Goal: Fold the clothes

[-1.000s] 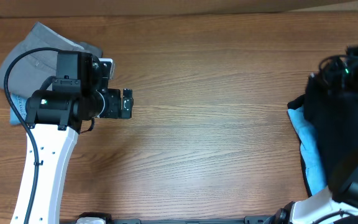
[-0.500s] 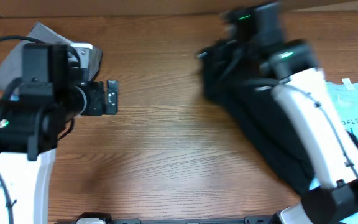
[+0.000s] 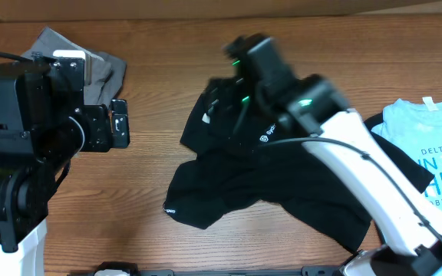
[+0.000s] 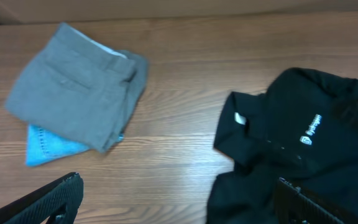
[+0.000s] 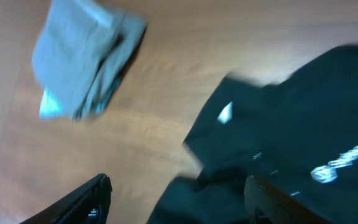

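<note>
The right hand (image 5: 179, 186) is released, its fingers spread wide above the crumpled black short-sleeved T-shirt (image 3: 252, 176), which lies mid-frame in the overhead view on the brown wooden surface (image 3: 167, 92). The left hand (image 4: 178, 186) is also spread wide and empty. A folded grey garment (image 4: 79, 93) sits upper left, and a light blue printed T-shirt (image 3: 428, 146) lies at the right edge.

T-shirt (image 3: 259, 180) lies spread mid-table (image 3: 167, 100), front-centre to right. Folded pants (image 4: 73, 93) sit at rear-left corner, on top of another folded cloth (image 4: 48, 148) that sticks out at the stack's front-left. Lettered tee (image 3: 436, 146) lies flat at far right, T-shirt's right edge meeting it.
</note>
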Controlling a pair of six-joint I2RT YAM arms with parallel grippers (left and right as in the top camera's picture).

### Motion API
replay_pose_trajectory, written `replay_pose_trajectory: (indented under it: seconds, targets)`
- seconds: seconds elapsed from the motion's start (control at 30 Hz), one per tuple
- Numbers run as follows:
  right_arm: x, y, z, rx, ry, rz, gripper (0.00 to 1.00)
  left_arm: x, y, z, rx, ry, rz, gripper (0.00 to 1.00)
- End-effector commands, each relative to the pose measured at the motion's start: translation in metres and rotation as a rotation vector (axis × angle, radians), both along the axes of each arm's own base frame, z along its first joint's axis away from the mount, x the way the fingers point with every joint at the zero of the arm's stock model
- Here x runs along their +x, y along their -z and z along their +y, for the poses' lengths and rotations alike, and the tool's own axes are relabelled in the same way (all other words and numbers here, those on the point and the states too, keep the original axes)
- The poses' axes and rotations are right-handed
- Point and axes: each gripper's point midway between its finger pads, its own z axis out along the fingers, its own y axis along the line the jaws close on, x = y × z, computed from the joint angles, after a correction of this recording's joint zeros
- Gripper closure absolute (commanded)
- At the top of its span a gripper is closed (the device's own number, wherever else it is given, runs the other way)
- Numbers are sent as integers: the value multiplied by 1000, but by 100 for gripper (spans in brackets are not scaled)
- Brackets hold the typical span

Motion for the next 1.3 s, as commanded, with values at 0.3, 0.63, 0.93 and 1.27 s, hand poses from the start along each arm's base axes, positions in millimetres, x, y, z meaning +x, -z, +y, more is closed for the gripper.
replay_pose_trajectory:
  seconds: [0.3, 0.63, 0.93, 1.27]
  targets:
    - [-29, -128, -113, 140, 235, -289, 21, 68, 110, -73, -104, 266, 363, 0]
    - [-40, -119, -133, 95, 277, -249, 20, 132, 256, -157, -74, 447, 591, 40]
    - [-47, -101, -144, 26, 309, -190, 20, 155, 349, -178, -44, 446, 671, 46]
    - [-52, -89, -152, -28, 332, -152, 20, 177, 393, -163, 24, 373, 658, 25]
